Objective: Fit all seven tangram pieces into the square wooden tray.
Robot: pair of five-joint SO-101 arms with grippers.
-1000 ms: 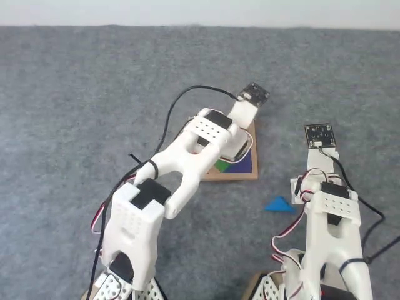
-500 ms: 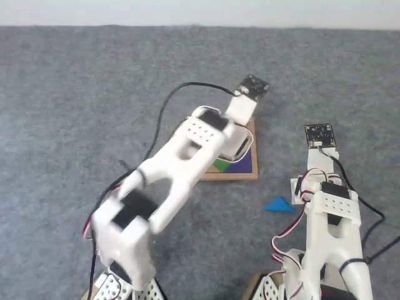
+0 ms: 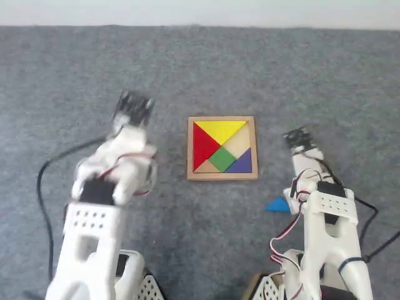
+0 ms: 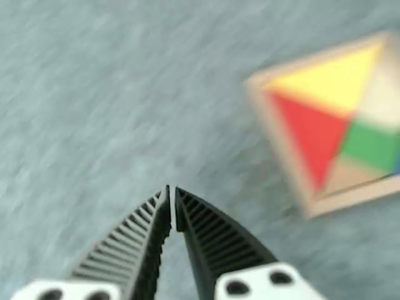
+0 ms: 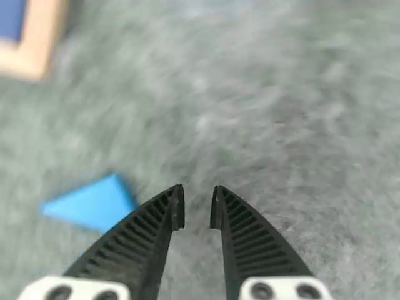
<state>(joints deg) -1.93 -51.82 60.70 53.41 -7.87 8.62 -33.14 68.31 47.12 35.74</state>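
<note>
High view: the square wooden tray (image 3: pixel 222 176) sits mid-frame, its sides parallel to the frame's edges. It holds a yellow triangle piece (image 3: pixel 220 130) at its top, a red triangle piece (image 3: pixel 204 147) at its left, a green square piece (image 3: pixel 221 159) in the middle and a purple triangle piece (image 3: pixel 242 164) at its lower right. A light blue triangle piece (image 3: pixel 277 205) lies on the grey carpet (image 3: pixel 187 62) to the tray's lower right, apart from it. Its long edge runs left to right and its apex points toward the top.

My left gripper (image 4: pixel 172 190) has its jaws pressed almost together over bare carpet, holding nothing. My right gripper (image 5: pixel 197 203) stands a narrow gap apart, empty, just beside the blue triangle; I cannot tell whether it touches.
</note>
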